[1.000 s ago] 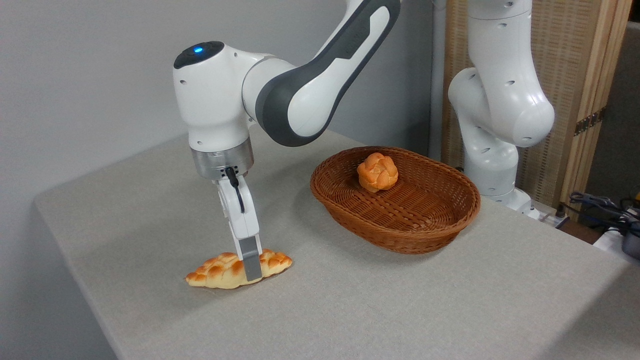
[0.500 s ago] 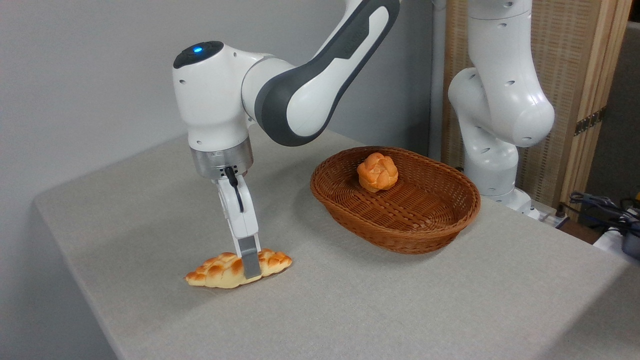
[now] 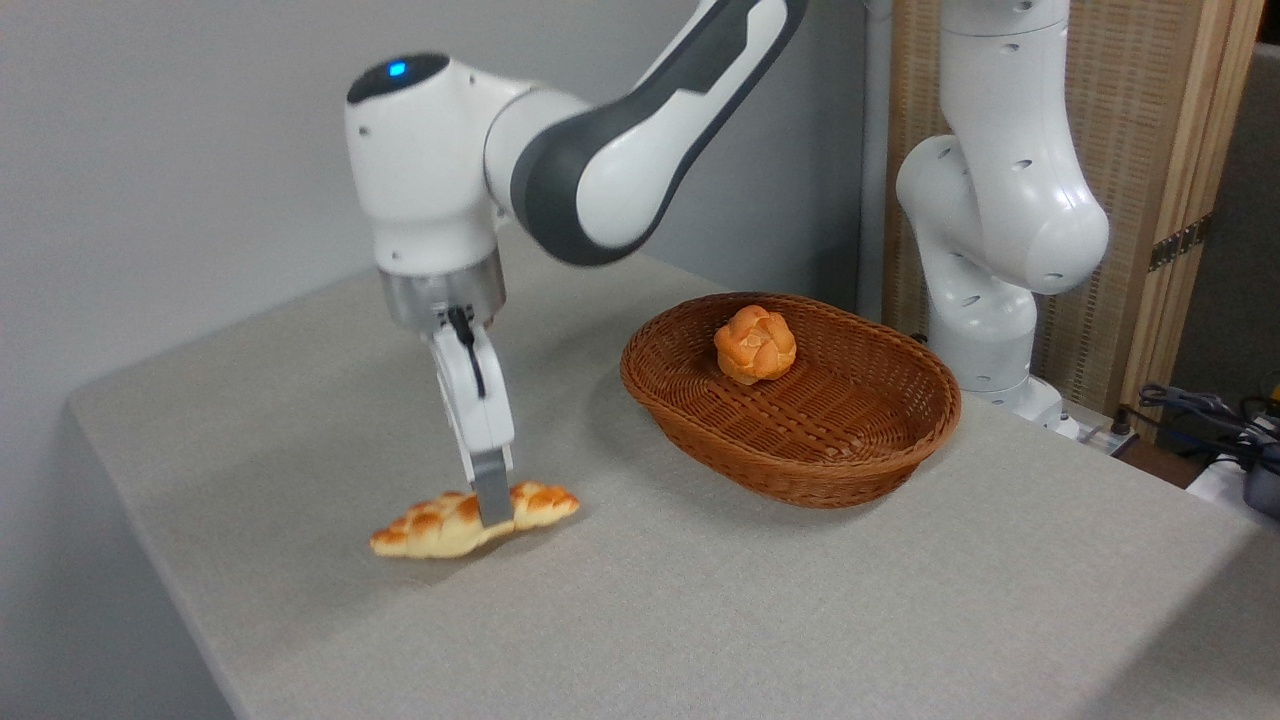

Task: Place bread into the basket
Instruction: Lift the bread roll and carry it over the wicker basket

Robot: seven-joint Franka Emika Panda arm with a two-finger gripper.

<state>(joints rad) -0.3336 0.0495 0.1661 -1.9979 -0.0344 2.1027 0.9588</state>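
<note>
A: How does the pincer stand?

B: It points straight down and is clamped across the middle of the bread; only the near finger shows, the far one being hidden behind the loaf.

A: Why the middle?

B: Likely for balance. The loaf is long and flat with pointed ends, so a grip at its waist keeps both ends from drooping much. Even so, the end left of the pincer hangs a little lower than the right one.

A: Is the loaf on the surface?

B: It seems just clear of it, with a shadow beneath, though the low end may be brushing the cloth.

A: What differs from half a second ago?

B: Then the loaf lay flat on the surface with the pincer pressed down over it. Now arm and loaf sit higher, so the lift has begun.

A: And the goal?

B: The basket sits well apart, right of the pincer and farther back, with a round bun resting at its far side. The near part is free.
</note>
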